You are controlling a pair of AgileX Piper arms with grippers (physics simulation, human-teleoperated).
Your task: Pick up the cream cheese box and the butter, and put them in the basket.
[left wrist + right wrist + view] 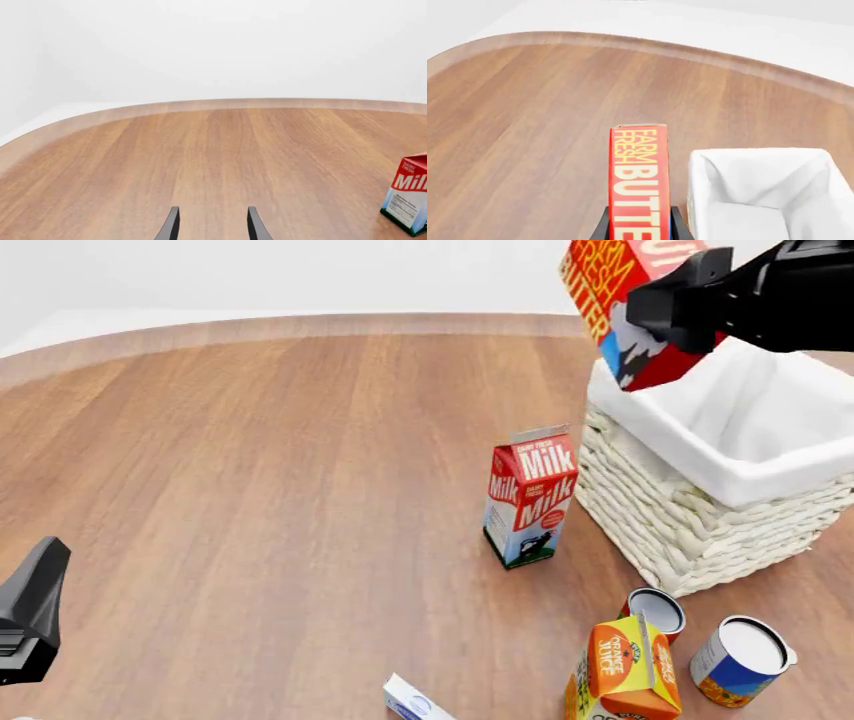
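Red-and-orange butter (625, 300) clamped in right gripper (639, 225), fingers (602, 226) pressed flat against both narrow sides of carton, no gap visible. Carton raised off table, tilted, hanging above far-left corner of basket (694, 520) in front view; lower end with cow picture just over the cloth-lined rim, not touching as far as can be told. Right wrist view: "FARM FRESH BUTTER" lettering running along the fingers, basket's white lining just beside the carton.

Left gripper (212, 225) open, fingers (169, 225) parted with bare wood between the tips, holding nothing, touching nothing. Low at left edge in front view, well apart from everything else.

Cream cheese box (416, 702) on table (267, 460) at bottom edge of front view, partly cut off, pale blue side and blue oval showing; near orange juice carton (625, 668), well apart from both grippers.

Milk carton (531, 498) upright, just left of basket, not touching it. Two cans in front of basket: one with dark rim (654, 612) close to the wicker wall, one blue-and-yellow (742, 660) to its right.
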